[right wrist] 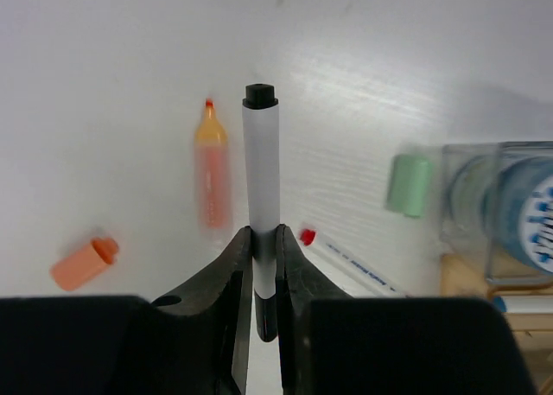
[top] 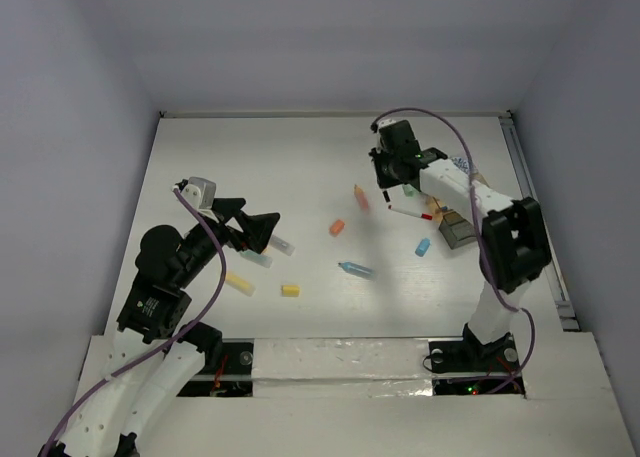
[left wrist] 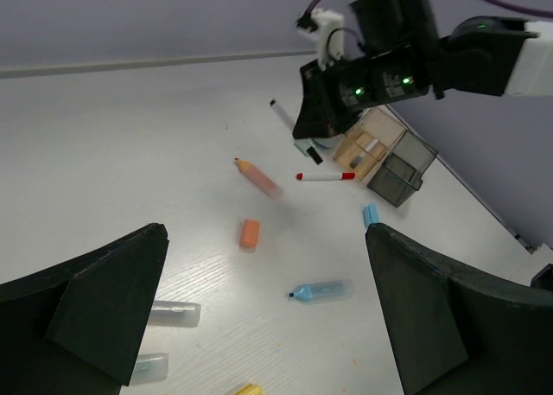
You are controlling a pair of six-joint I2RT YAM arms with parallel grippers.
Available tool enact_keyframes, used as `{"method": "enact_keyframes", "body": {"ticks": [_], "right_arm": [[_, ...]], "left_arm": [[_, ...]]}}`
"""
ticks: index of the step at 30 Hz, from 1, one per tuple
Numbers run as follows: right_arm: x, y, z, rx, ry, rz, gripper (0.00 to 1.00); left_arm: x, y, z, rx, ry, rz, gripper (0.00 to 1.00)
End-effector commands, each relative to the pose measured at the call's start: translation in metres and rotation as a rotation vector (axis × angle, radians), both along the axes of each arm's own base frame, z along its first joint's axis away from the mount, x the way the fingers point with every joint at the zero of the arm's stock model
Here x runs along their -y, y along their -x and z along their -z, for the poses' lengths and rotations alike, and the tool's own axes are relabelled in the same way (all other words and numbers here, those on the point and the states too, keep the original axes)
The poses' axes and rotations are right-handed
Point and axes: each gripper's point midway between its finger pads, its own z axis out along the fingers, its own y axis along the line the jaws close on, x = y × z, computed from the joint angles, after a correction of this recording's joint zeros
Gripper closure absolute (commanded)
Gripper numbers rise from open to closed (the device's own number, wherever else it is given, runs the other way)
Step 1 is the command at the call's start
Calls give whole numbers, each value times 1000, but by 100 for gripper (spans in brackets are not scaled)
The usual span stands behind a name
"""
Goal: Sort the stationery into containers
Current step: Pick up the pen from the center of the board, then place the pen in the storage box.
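Right gripper (right wrist: 263,252): jaws pinch a white marker (right wrist: 261,162) near its lower end, black tip pointing away, held above the table (right wrist: 112,84). Beneath it lie an orange highlighter (right wrist: 210,175), a red-capped pen (right wrist: 346,258) and a green eraser (right wrist: 409,185). The divided tray (right wrist: 458,239) sits just right, with a blue-patterned roll (right wrist: 531,222) inside. Left gripper (top: 252,222): jaws spread wide, nothing between them, above two clear-capped markers (left wrist: 173,313).

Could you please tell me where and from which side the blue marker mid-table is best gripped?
Grip the blue marker at mid-barrel, coming straight down from above, fingers across its width. It lies flat with nothing close along either long side, and its tip end tapers, so the middle likely holds best. The open left gripper is free; the right gripper holds a white marker.
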Motion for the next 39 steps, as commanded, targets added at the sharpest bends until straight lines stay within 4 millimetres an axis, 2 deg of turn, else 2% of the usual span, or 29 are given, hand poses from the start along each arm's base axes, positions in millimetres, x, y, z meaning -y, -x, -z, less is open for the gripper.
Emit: {"method": "enact_keyframes", "body": {"ticks": [1, 3, 4, 5, 6, 9, 10, 11, 13, 14, 15, 17, 24, 33, 39], "right_arm": [[27, -17, -66, 229, -104, 194, 100], [59, -24, -82, 306, -169, 344, 100], [74, -20, -102, 361, -213, 397, 100], [88, -15, -94, 372, -267, 475, 100], [113, -14, -97, 401, -294, 549, 100], [151, 3, -106, 495, -388, 691, 100], [155, 6, -106, 513, -394, 716, 100], [170, 11, -109, 544, -385, 788, 100], [183, 17, -99, 547, -367, 854, 100], [186, 15, -105, 592, -402, 891, 100], [193, 20, -97, 592, -403, 921, 100], [201, 22, -96, 624, -433, 975, 100], [224, 23, -68, 592, -437, 1063, 100], [227, 18, -47, 543, -453, 1071, 100], [223, 19, -37, 524, -477, 1071, 94]], "left_arm": [[0, -2, -14, 51, 17, 3, 1], [-1, -2, -14, 51, 17, -3, 1], [-1, -2, -14, 52, 17, -3, 1], [-1, -2, -14, 54, 18, -3, 1], [-2, -2, -14, 54, 18, -4, 1], [-2, -1, -15, 56, 20, -3, 1], [-2, -1, -16, 59, 21, -1, 1], [-1, 0, -16, 59, 21, 0, 1], [-1, 0, -16, 59, 21, 0, 1], [-2, -1, -16, 59, 21, -1, 1], [-1, 0, -16, 59, 21, 0, 1], [-2, 0, -16, 59, 21, 0, 1], [-2, 0, -16, 60, 22, 0, 1], [-1, 0, -16, 57, 21, 0, 1], [-1, -1, -15, 56, 20, 0, 1]]}}
